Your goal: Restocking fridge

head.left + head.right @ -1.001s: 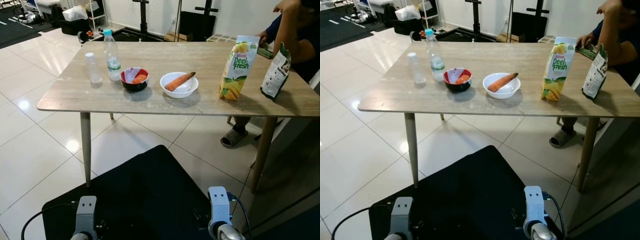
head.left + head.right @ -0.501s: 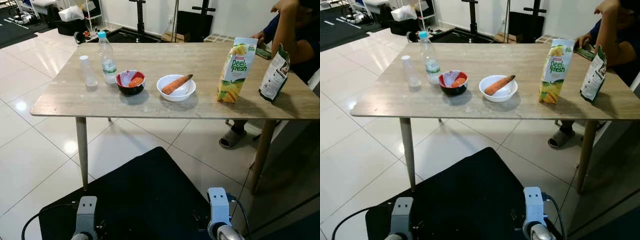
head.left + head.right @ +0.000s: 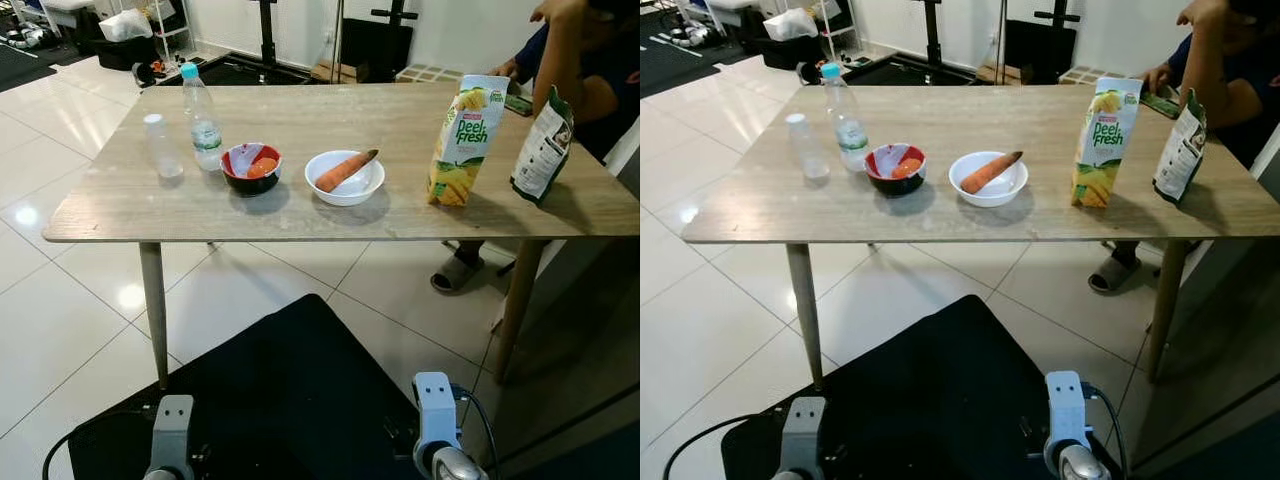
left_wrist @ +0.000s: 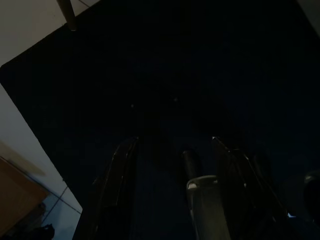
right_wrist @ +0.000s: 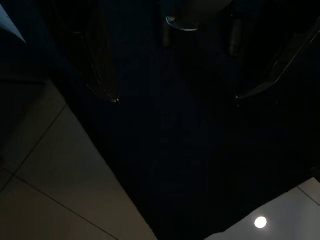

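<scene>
Approach step, we judge; nothing grasped yet. Our left gripper (image 4: 172, 150) and right gripper (image 5: 175, 95) hang over the black mat (image 3: 300, 390), fingers spread, empty. Next: reach the matte wood-grain table (image 3: 120, 205). On it: glossy white bowl (image 3: 344, 178) with carrot (image 3: 345, 170), red bowl (image 3: 250, 166), clear bottle (image 3: 200, 118), upright juice carton (image 3: 460, 140).

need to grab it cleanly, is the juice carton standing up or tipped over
Upright. The juice carton stands on its base on the wooden table, its gabled top uppermost, between the white bowl and a dark pouch.
</scene>
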